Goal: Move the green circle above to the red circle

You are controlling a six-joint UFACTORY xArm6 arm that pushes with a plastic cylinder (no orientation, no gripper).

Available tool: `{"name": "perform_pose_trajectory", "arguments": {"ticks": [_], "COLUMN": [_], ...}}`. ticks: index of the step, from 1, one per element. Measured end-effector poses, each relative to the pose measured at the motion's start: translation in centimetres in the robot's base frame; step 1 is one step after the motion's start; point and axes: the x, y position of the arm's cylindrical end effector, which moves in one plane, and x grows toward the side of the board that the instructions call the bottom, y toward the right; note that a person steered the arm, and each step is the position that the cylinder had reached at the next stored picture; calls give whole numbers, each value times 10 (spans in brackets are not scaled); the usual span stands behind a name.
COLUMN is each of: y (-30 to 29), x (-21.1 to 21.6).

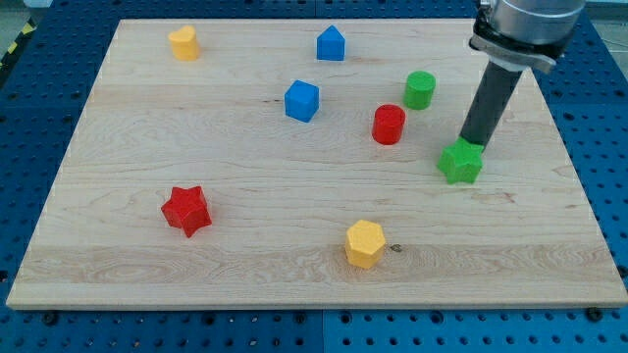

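The green circle stands on the wooden board, up and to the right of the red circle, with a small gap between them. My tip is at the top edge of a green star-shaped block, touching or nearly touching it. The tip is to the right of the red circle and below and to the right of the green circle. The dark rod rises from the tip to the view's top right.
A blue cube lies left of the red circle. A blue house-shaped block and a yellow block sit near the top. A red star is at lower left, a yellow hexagon at bottom centre.
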Motion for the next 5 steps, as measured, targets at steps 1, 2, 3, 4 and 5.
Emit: {"name": "perform_pose_trajectory", "arguments": {"ticks": [1,2,3,4,5], "y": [0,0,-6,-12,-12], "x": [8,8,19,21,-11]}}
